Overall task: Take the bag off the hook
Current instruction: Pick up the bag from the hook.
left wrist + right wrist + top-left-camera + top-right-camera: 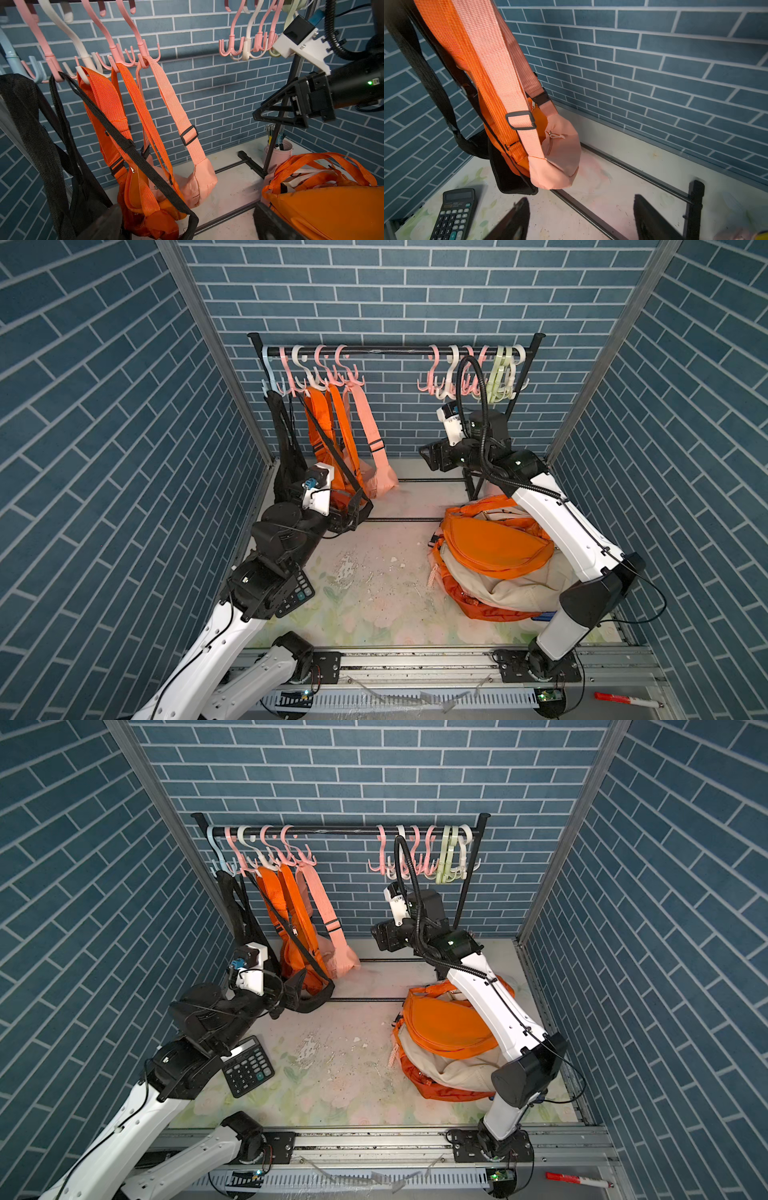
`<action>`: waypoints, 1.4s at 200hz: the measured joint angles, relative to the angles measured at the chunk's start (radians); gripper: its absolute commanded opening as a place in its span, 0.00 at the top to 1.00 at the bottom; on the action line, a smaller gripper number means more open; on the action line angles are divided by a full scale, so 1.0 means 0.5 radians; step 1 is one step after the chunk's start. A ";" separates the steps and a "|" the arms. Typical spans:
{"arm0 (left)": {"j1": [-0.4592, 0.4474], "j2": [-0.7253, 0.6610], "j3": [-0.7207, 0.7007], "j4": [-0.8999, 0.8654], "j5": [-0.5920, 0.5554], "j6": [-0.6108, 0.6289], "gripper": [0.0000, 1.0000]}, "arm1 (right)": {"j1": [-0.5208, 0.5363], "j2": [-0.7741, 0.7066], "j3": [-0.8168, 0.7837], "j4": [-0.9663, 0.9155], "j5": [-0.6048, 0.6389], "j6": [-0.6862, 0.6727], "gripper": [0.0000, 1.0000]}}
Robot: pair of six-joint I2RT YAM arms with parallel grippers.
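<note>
Under the rail, perhaps four bags

Light: bright, even, from above | Shadows: soft | Blur: right gripper fingers in right wrist view | Edges: brick wall lines bow, corners darken

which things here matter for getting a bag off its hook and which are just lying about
For the job: hanging pink sling bag, orange bags, black bag, hooks, rail.
Lying about: calculator, heap of loose bags, pink pen cup, red marker.
</note>
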 measured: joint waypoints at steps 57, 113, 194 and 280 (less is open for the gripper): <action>0.000 -0.114 -0.181 -0.040 -0.001 -0.050 0.01 | 0.022 0.340 0.463 -0.056 -0.221 -0.016 0.27; 0.000 -0.134 -0.262 -0.034 0.001 -0.066 0.01 | 0.022 0.684 0.899 -0.078 -0.469 -0.007 0.30; 0.000 -0.140 -0.279 -0.031 0.008 -0.085 0.01 | 0.027 0.948 1.112 0.115 -0.586 0.117 0.48; 0.000 -0.145 -0.286 -0.031 0.023 -0.089 0.01 | 0.076 1.133 1.231 0.258 -0.700 0.240 0.56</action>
